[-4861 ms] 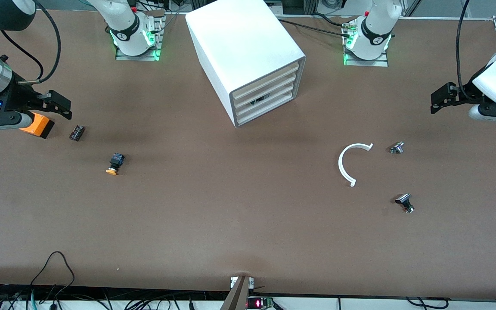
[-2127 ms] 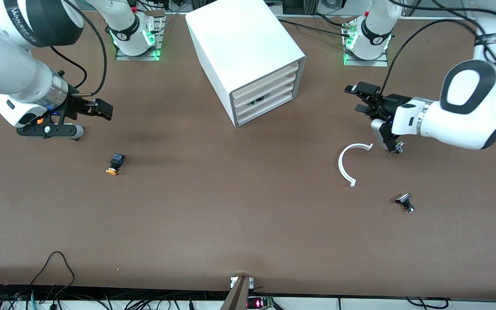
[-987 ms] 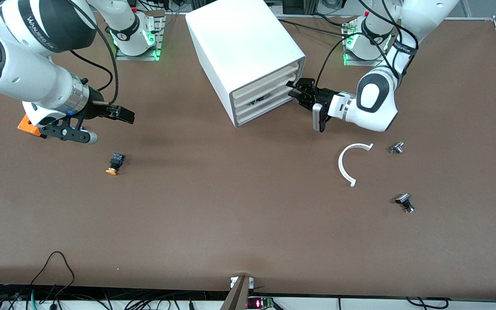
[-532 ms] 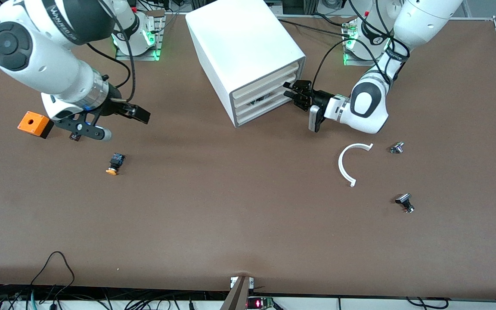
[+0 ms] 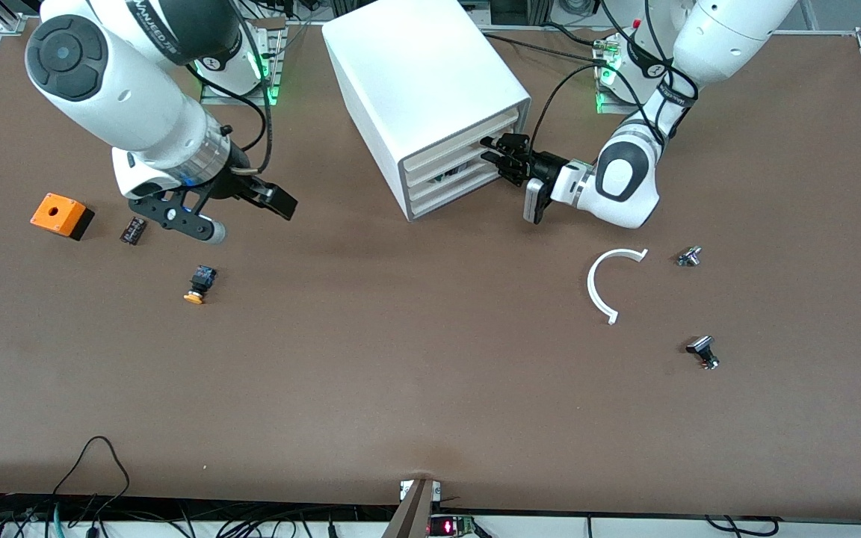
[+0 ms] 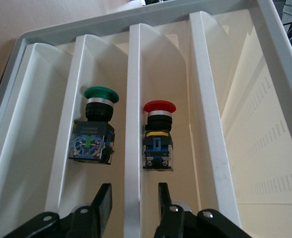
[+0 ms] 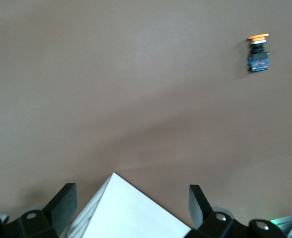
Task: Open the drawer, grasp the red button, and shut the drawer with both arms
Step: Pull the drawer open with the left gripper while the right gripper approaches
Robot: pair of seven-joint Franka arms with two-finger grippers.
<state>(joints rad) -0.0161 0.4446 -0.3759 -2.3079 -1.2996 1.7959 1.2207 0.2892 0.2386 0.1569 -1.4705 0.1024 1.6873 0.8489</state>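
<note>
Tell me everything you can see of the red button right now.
The red button shows only in the left wrist view, inside the white cabinet, lying on its side in one drawer. It has a round glossy red cap, a silver ring and black collar, then a black body with a yellow strip and a blue block with screws. A white wall parts it from a like green button. Nothing grips it.

arms [image 5: 139,104]: white, black bands | black cables | green base lights

My left gripper [image 6: 131,208] straddles one drawer front [image 6: 134,148]; the stacked fronts leave only narrow gaps to the red button [image 6: 158,134].
</note>
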